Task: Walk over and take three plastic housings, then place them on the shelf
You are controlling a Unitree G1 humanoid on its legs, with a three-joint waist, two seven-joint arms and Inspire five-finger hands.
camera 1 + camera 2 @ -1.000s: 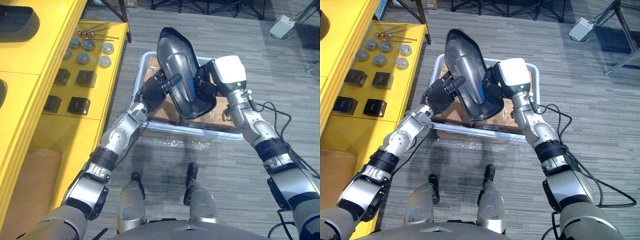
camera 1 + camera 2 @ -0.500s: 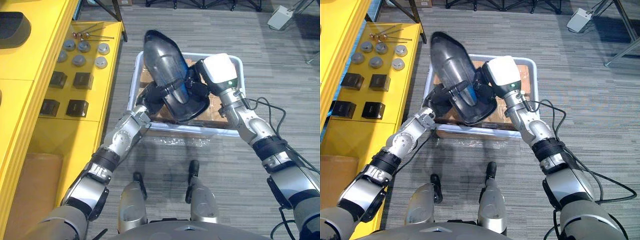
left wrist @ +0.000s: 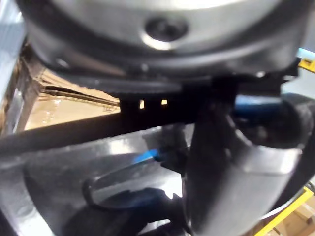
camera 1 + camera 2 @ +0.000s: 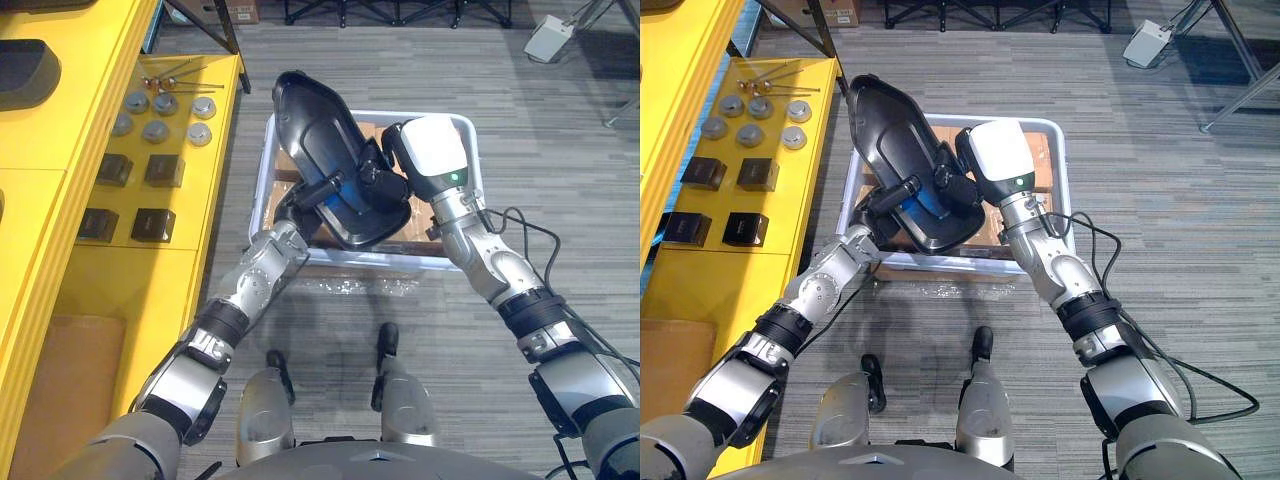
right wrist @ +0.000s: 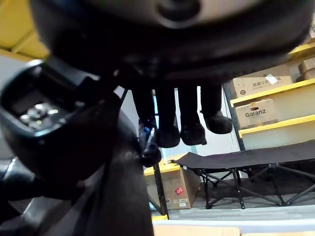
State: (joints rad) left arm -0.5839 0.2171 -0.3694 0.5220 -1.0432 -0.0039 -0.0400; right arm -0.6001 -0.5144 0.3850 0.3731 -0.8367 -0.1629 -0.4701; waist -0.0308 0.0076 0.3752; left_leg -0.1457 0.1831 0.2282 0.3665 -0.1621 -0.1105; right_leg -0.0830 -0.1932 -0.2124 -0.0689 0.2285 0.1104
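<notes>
A large glossy black plastic housing (image 4: 318,140) is held tilted above a white bin (image 4: 440,262), between both hands. My left hand (image 4: 316,192) is under its lower left side, the thumb laid across the inner face and the fingers curled behind. The left wrist view shows that thumb (image 3: 231,172) pressed onto the housing (image 3: 64,162). My right hand (image 4: 382,182) is shut on the housing's right rim, its fingers (image 5: 170,132) hooked over the edge. Another dark housing (image 4: 28,68) lies on the yellow shelf (image 4: 60,250) at the far left.
The bin holds brown cardboard (image 4: 1035,150) and stands on grey carpet just ahead of me. On the shelf's lower level lie several round metal discs (image 4: 160,115) and small black boxes (image 4: 130,170). A white device (image 4: 548,38) and black stand legs sit at the back.
The housing has swung left and lower, now lying flatter over the bin's left side. My left hand's fingers have curled in on it. The right hand kept its grip.
</notes>
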